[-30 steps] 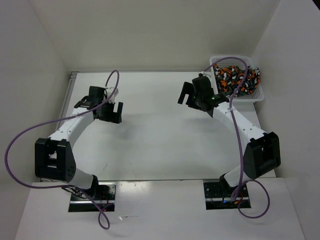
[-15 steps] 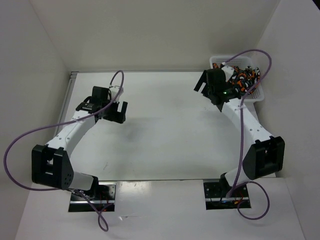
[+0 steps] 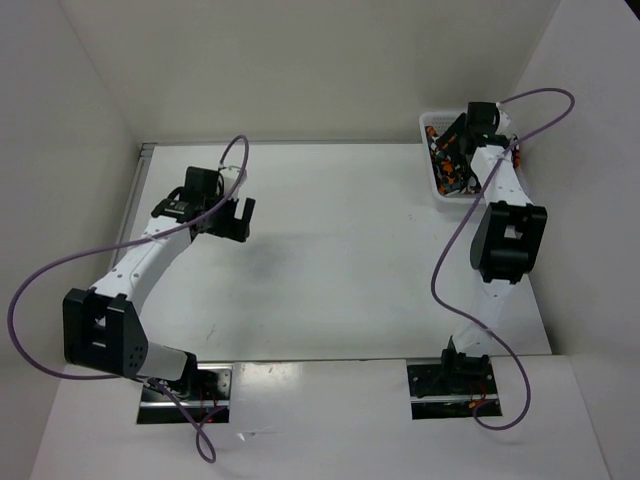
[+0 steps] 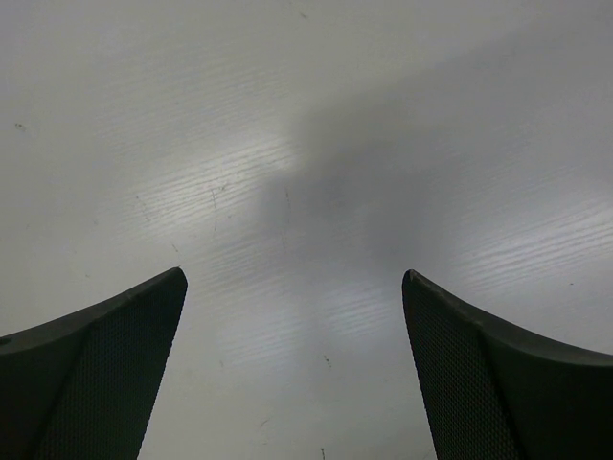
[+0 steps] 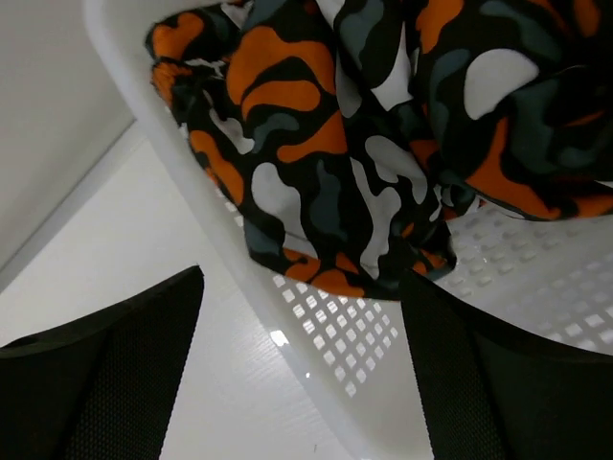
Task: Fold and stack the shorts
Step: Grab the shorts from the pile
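The shorts point(image 3: 452, 172), printed in orange, black, grey and white blotches, lie bunched in the white mesh basket point(image 3: 436, 186) at the table's far right corner. In the right wrist view the shorts point(image 5: 326, 144) lie inside the basket wall point(image 5: 354, 345). My right gripper point(image 3: 452, 140) hovers over the basket. Seen from its wrist, the right gripper point(image 5: 302, 278) is open, its fingers either side of the basket wall and just below the cloth, gripping nothing. My left gripper point(image 3: 238, 218) is open over bare table on the left, and in its wrist view the left gripper point(image 4: 292, 278) has nothing between its fingers.
White walls close in the table at the back and on both sides. The basket stands against the right wall. Purple cables point(image 3: 540, 100) loop off both arms; the right arm's elbow point(image 3: 508, 240) rises over the table's right side.
The right arm has swung from the table's middle right out to the basket, and its gripper now sits at the shorts. The left arm has barely moved.
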### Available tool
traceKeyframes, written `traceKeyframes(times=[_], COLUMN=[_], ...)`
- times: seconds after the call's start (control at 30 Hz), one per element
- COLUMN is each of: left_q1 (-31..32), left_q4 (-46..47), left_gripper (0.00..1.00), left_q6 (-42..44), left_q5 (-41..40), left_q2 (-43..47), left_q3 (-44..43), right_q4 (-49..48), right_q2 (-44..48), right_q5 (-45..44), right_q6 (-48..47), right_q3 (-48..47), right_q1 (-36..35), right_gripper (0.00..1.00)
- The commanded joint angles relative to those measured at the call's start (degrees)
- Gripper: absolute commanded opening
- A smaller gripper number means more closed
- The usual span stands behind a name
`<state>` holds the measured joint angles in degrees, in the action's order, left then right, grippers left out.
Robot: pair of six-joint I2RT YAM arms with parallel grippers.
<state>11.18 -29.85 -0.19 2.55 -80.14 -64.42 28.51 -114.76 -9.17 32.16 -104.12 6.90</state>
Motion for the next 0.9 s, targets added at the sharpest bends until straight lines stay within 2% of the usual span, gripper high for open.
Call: traceKeyframes(times=[0.0,0.07,0.17,0.2,0.3,0.33,0.4,0.5,0.63,0.87], left_q1=[-0.11,-0.11,-0.11,-0.11,-0.11,-0.11,-0.11,-0.11,-0.11,-0.11], left_q4=[-2.15,-4.07,-4.96,-5.48,-5.49,-5.49,-5.49,-4.96,-6.62,-6.10], left_gripper=[1.00,1.00,1.00,1.00,1.00,1.00,1.00,1.00,1.00,1.00], left_q6=[0.19,0.19,0.19,0.19,0.19,0.19,0.19,0.19,0.19,0.19], left_q5=[-2.37,-3.94,-5.27,-5.27,-6.05,-6.58,-7.11,-6.16,-2.38,0.35], left_q2=[0.16,0.16,0.16,0.16,0.85,0.86,2.09,2.88,1.22,2.36], left_q3=[-4.21,-4.75,-6.24,-6.24,-6.77,-6.77,-7.30,-8.61,-12.74,-18.54], right_q4=[4.18,4.18,4.18,3.66,3.13,2.35,1.55,-0.55,-6.18,-2.59], right_q2=[-5.28,-7.05,-8.90,-8.90,-5.14,-3.56,2.33,11.27,22.81,30.30], right_q5=[1.87,2.67,2.67,1.97,-0.67,-2.15,-4.00,-0.26,18.70,23.84], right_q6=[0.53,0.53,2.98,2.99,4.05,4.05,3.27,0.19,-2.28,-8.16], right_q3=[-6.97,-9.78,-11.54,-11.55,-10.15,-9.62,-8.30,-6.19,-2.76,-12.33], right_q1=[0.83,0.84,1.89,1.89,1.89,1.28,0.66,-0.74,-1.27,-12.95], right_gripper=[0.86,0.80,0.63,0.47,0.21,0.08,0.00,0.00,0.00,0.01])
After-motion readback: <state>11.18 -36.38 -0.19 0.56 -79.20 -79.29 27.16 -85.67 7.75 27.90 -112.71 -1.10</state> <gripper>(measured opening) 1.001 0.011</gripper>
